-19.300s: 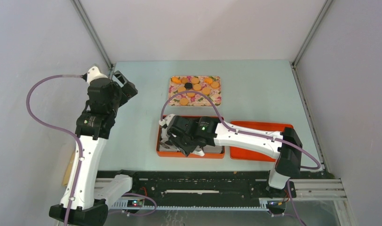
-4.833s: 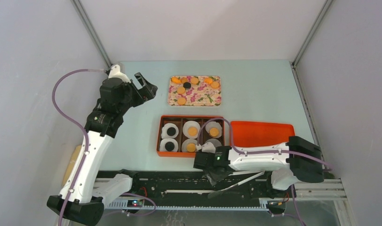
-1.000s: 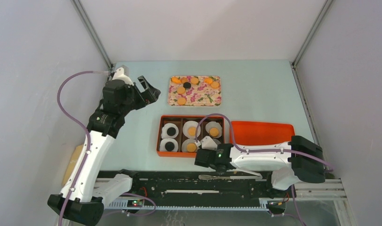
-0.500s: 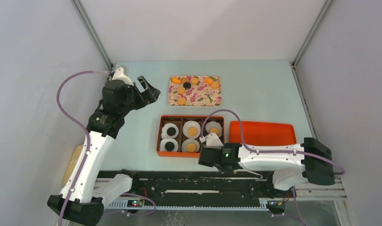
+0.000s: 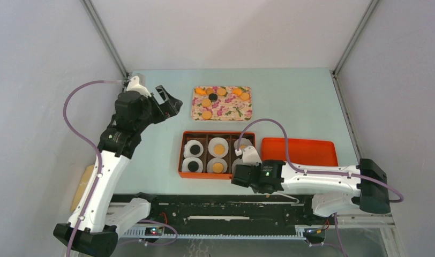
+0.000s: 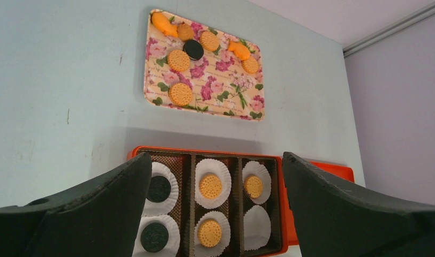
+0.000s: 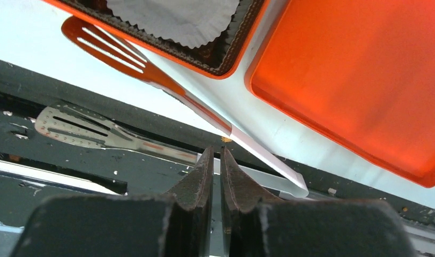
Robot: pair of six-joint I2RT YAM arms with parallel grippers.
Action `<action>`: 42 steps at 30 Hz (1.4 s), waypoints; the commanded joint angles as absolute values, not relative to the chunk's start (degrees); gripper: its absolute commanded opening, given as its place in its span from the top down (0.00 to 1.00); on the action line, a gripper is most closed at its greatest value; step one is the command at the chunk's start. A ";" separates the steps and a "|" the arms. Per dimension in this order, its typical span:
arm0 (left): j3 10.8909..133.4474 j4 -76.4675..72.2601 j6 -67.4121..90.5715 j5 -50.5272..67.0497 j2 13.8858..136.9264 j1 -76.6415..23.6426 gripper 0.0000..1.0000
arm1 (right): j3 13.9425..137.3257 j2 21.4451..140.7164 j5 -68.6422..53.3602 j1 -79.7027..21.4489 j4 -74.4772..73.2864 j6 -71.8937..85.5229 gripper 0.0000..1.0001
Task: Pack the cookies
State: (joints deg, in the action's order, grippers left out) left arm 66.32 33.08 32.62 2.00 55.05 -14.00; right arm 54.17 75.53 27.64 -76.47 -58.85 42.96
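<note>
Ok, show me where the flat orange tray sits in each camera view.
Top external: the flat orange tray lies right of centre, just right of the compartment box.
Left wrist: only a sliver shows, low right, past the box's right edge.
Right wrist: it fills the upper right.
Shared landmark: the compartment box, beside the tray in all three.

Pale blue table [image 5: 301, 101]; on it floral tray [image 5: 231, 110], orange compartment box [image 5: 204, 176], flat orange tray [image 5: 298, 152]
</note>
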 commanded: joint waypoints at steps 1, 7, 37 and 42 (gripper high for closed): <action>64.47 30.02 32.87 3.50 53.13 -14.56 0.05 | 56.51 73.72 30.43 -75.67 -59.58 47.14 0.85; 61.83 29.63 33.30 3.31 51.31 -14.87 0.05 | 56.33 74.93 32.48 -75.76 -60.91 50.01 0.72; 54.41 30.41 35.02 0.53 42.54 -18.02 0.05 | 53.77 80.66 35.00 -82.00 -60.90 55.43 0.51; 54.23 30.49 34.98 0.44 42.58 -18.14 0.05 | 51.44 81.00 33.34 -81.03 -55.91 51.73 0.50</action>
State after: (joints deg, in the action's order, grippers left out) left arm 55.13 30.98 34.57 1.23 43.18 -17.67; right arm 53.17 80.60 32.51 -81.69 -60.07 53.39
